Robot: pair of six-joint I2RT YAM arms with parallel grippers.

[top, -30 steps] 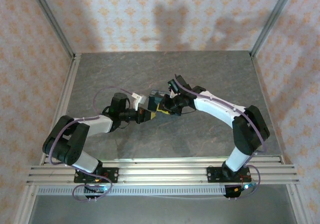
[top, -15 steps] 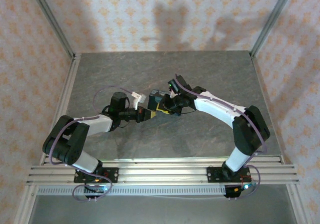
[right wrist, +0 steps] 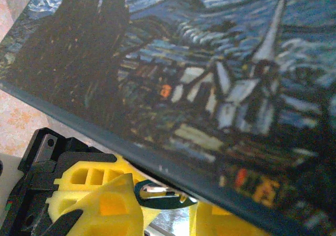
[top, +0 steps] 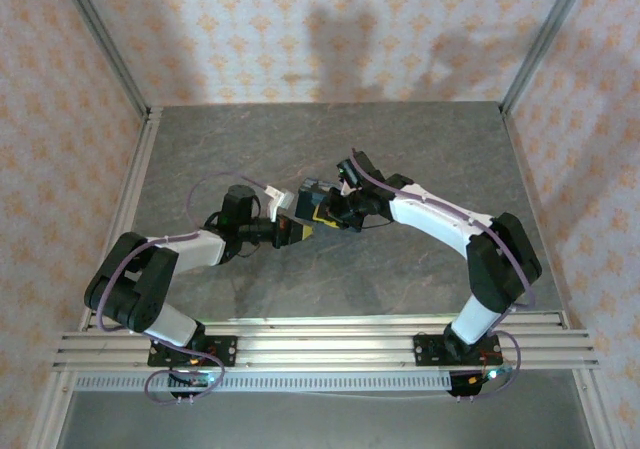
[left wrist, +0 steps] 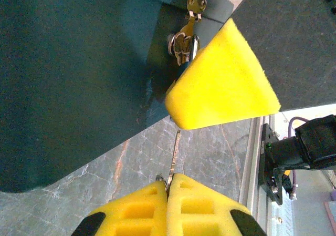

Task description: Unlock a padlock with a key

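We see the left gripper (left wrist: 168, 179) fully closed on a thin silvery metal shaft (left wrist: 174, 151), which runs up toward the lower edge of the dark blue box painted with blue and white swirls (right wrist: 210, 62). The right gripper (right wrist: 163, 211) is narrowly parted. Its yellow foam pads (right wrist: 100, 202) sit on either side of the tiny blue-bodied padlock (right wrist: 157, 193) just under that same box edge, apparently pinching it. A metal latch sits against the box face, just above one pad.
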